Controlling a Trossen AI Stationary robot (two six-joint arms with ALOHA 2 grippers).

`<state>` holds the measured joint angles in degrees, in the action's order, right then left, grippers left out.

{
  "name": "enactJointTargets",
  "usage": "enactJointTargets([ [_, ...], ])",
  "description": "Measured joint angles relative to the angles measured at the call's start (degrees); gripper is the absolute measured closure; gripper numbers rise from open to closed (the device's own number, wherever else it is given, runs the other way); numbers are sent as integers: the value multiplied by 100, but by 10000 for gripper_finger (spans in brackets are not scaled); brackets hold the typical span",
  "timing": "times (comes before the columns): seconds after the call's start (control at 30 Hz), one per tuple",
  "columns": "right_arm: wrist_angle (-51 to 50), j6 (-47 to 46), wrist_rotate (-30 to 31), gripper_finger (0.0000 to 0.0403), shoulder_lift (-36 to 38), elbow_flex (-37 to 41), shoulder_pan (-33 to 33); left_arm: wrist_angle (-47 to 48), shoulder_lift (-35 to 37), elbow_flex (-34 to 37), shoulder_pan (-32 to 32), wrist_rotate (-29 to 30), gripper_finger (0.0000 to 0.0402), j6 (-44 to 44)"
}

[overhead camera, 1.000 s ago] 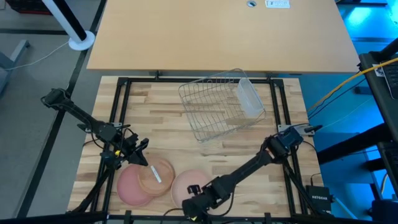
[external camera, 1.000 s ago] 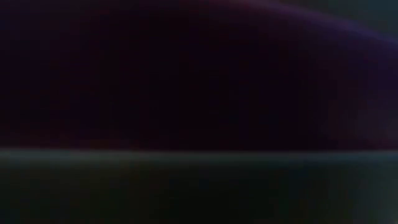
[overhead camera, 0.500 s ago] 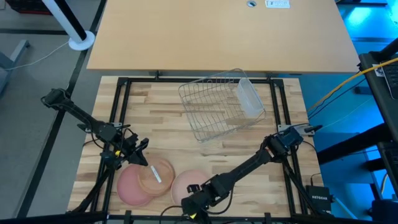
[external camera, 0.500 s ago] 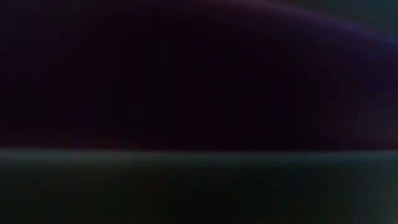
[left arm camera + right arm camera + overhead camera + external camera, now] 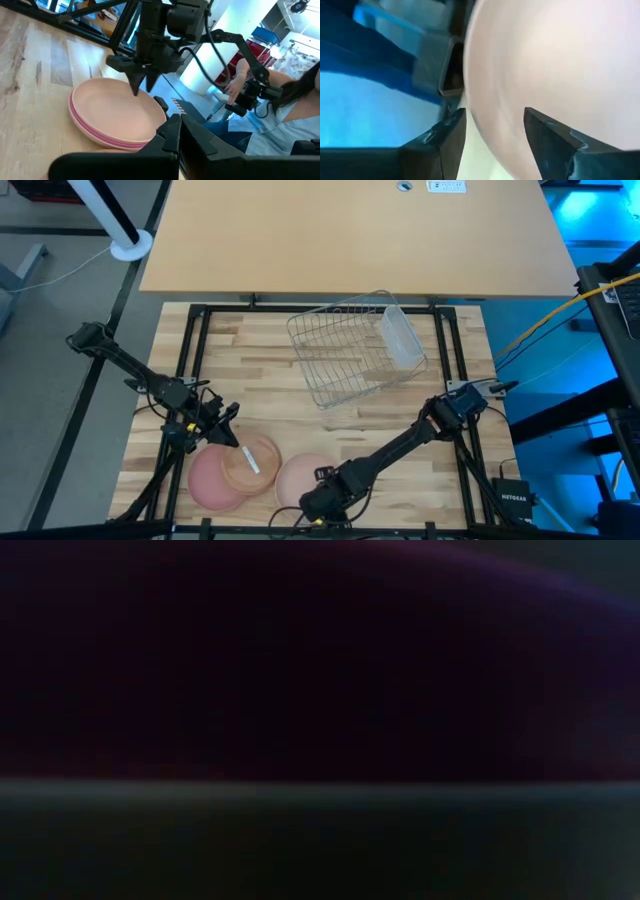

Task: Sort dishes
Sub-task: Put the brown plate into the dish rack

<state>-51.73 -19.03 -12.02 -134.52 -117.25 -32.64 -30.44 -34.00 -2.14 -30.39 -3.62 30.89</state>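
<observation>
Three plates lie near the table's front edge. A tan plate (image 5: 250,463) rests on the right part of a pink plate (image 5: 205,480), with a small white thing on it. A pale peach plate (image 5: 292,475) (image 5: 110,112) lies to their right; in the left wrist view a pink edge shows under it. My right gripper (image 5: 312,502) (image 5: 142,89) is open and points steeply down at the peach plate's near rim. One finger is over the plate and one outside the rim. My left gripper (image 5: 228,432) (image 5: 177,132) is shut and level, just beyond the tan plate's far-left rim. My right gripper stands astride the peach plate's near rim (image 5: 480,120), coming from above. One finger (image 5: 545,137) is over the plate's inside and the other (image 5: 451,135) is outside it. I cannot tell whether either finger touches the plate, which lies flat.
A silver wire rack (image 5: 345,355) stands at the table's far middle, with a clear plastic cup (image 5: 402,340) at its right end. A black frame rail (image 5: 190,360) borders the wooden top. A person (image 5: 295,100) is in the room beyond the table.
My right gripper has tipped steeper and drawn a little farther in over the peach plate's near rim. The plates lie where they were.
</observation>
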Motion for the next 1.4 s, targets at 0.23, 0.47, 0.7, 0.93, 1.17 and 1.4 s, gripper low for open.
enactJointTargets([
  [0.23,-194,256,-12,197,0,0,-77,0,0,-1,0,0,401,15],
  [0.47,-38,428,52,197,-37,310,-161,-2,0,-1,0,2,402,32],
  [0.7,68,256,697,210,-37,494,-151,-6,0,1,2,22,401,27],
  [0.93,-209,-246,417,268,-32,492,-146,-7,0,1,2,39,402,61],
  [1.17,-1246,-1046,-320,298,-22,495,-146,-9,0,0,2,42,402,63],
  [1.4,-1544,-1293,-460,299,-36,497,-151,-9,0,1,2,42,401,63],
])
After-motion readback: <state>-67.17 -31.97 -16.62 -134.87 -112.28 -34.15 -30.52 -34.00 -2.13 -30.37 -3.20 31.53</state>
